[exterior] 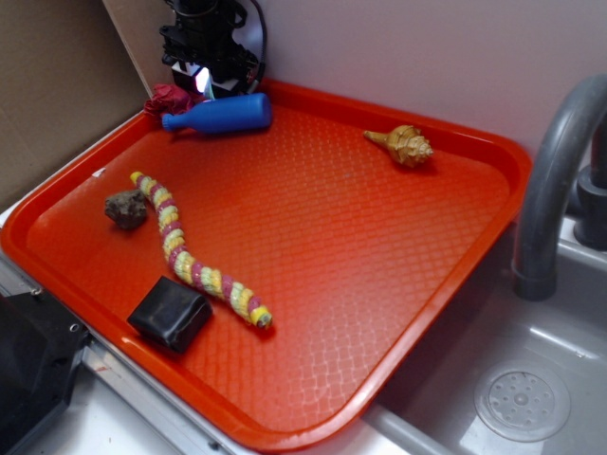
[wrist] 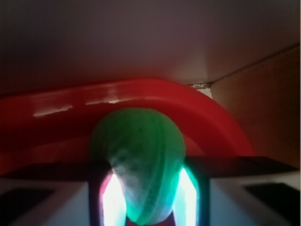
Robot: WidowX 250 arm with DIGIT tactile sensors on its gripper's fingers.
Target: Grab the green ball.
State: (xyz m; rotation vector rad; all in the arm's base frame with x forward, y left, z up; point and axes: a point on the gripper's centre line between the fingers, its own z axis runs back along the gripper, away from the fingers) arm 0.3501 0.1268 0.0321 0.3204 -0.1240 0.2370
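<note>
The green ball (wrist: 141,150) fills the middle of the wrist view, sitting between my two fingers with its sides against them and bright light showing lower down. My gripper (wrist: 147,188) is shut on the green ball. In the exterior view the gripper (exterior: 204,83) is low over the back left corner of the red tray (exterior: 493,152). Only a pale bright patch shows between its fingers there, and the ball itself is hidden. The tray's curved rim (wrist: 141,94) runs just behind the ball.
A blue bottle (exterior: 220,114) lies right beside the gripper, with a dark red lump (exterior: 169,98) at its neck. On the tray are a shell (exterior: 406,145), a striped rope toy (exterior: 194,256), a rock (exterior: 125,209) and a black block (exterior: 171,313). A grey faucet (exterior: 555,180) and sink (exterior: 522,398) stand at the right.
</note>
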